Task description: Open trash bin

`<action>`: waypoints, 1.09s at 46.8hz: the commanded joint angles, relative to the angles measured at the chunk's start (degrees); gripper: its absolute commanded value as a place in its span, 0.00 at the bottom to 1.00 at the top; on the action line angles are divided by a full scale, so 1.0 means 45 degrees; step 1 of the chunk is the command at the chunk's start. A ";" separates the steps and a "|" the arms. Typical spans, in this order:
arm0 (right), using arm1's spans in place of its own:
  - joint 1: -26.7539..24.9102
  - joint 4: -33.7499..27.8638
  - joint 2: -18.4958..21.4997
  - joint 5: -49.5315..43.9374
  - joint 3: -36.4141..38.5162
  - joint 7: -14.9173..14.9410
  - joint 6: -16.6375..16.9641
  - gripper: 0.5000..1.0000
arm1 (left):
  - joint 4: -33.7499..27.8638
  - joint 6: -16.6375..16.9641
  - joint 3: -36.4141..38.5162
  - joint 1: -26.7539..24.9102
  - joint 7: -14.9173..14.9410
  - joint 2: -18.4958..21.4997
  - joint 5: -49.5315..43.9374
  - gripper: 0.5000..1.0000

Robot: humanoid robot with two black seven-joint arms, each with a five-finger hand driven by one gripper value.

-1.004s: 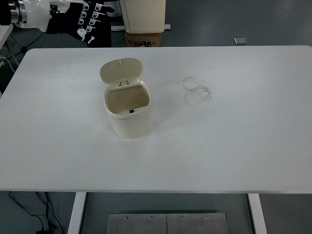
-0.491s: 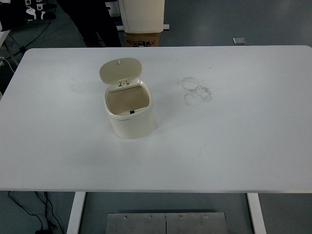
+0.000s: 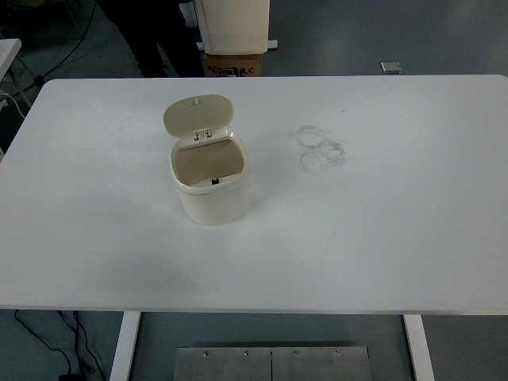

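Head view shows no hand; the trash bin (image 3: 212, 186) stands on the table (image 3: 381, 238), lid (image 3: 198, 113) raised.

None of my body shows here — only a person's dark trouser legs (image 3: 155, 36) past the far edge.

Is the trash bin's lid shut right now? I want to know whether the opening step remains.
No, the trash bin has its lid tipped up and back on the hinge, leaving the inside in plain view.
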 commanded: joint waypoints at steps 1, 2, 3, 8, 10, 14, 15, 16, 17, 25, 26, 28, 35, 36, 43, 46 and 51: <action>0.0000 -0.0001 0.0000 0.0000 -0.0003 0.0014 0.0000 0.98 | 0.0343 0.0062 -0.0753 0.0506 0.0007 -0.0091 -0.0128 1.00; 0.0000 -0.0001 0.0000 0.0000 -0.0003 -0.0005 0.0000 0.98 | 0.0421 0.0120 -0.0929 0.0643 0.0007 -0.0091 -0.0167 1.00; 0.0000 -0.0001 0.0000 0.0000 -0.0003 -0.0006 0.0000 0.98 | 0.0460 0.0179 -0.1124 0.0760 0.0007 -0.0110 -0.0206 1.00; 0.0000 -0.0001 0.0000 0.0000 -0.0003 -0.0005 0.0000 0.98 | 0.0500 0.0550 -0.1789 0.1288 0.0007 -0.0150 -0.0479 1.00; 0.0000 -0.0001 0.0000 0.0000 -0.0003 -0.0006 0.0000 0.98 | 0.0500 0.0667 -0.1984 0.1483 0.0007 -0.0189 -0.0616 1.00; 0.0000 -0.0001 0.0000 0.0000 0.0016 -0.0005 0.0000 0.98 | 0.0519 0.0999 -0.2355 0.1874 -0.0013 -0.0325 -0.0928 1.00; 0.0000 -0.0001 0.0000 0.0000 -0.0003 -0.0006 0.0000 0.98 | 0.0519 0.1058 -0.2434 0.1971 -0.0013 -0.0326 -0.0987 1.00; 0.0000 -0.0001 0.0000 0.0000 -0.0003 -0.0006 0.0000 0.98 | 0.0519 0.1078 -0.2531 0.2088 -0.0013 -0.0345 -0.1045 1.00; 0.0000 -0.0001 0.0000 0.0000 -0.0003 -0.0006 0.0000 0.98 | 0.0538 0.1078 -0.2629 0.2186 -0.0013 -0.0364 -0.1123 1.00; 0.0000 -0.0001 0.0000 0.0000 0.0016 -0.0005 0.0000 0.98 | 0.0578 0.1078 -0.3488 0.3085 -0.0364 -0.1067 -0.1690 1.00; 0.0000 -0.0001 0.0000 0.0000 0.0016 -0.0006 0.0000 0.98 | 0.0578 0.1078 -0.3566 0.3182 -0.0403 -0.1126 -0.1710 1.00; 0.0000 -0.0001 0.0000 0.0000 -0.0003 -0.0006 0.0000 0.98 | 0.0578 0.1078 -0.3703 0.3358 -0.0462 -0.1282 -0.1710 1.00; 0.0000 -0.0001 0.0000 0.0000 -0.0003 0.0014 0.0000 0.98 | 0.0578 0.1039 -0.4250 0.3750 -0.0462 -0.1790 -0.1827 1.00; 0.0000 -0.0001 0.0000 0.0000 -0.0003 -0.0005 0.0000 0.98 | 0.0578 0.1020 -0.4309 0.3769 -0.0462 -0.1829 -0.1827 1.00; 0.0000 -0.0001 0.0000 0.0000 -0.0003 0.0014 0.0000 0.98 | 0.0578 0.0941 -0.4738 0.3906 -0.0462 -0.2005 -0.1847 1.00; 0.0000 -0.0001 0.0000 0.0000 -0.0003 -0.0005 0.0000 0.98 | 0.0578 0.0961 -0.4778 0.3926 -0.0462 -0.2122 -0.1847 1.00; 0.0000 -0.0001 0.0000 0.0000 -0.0003 -0.0006 0.0000 0.98 | 0.0597 0.0961 -0.4778 0.4120 -0.0462 -0.2259 -0.1827 1.00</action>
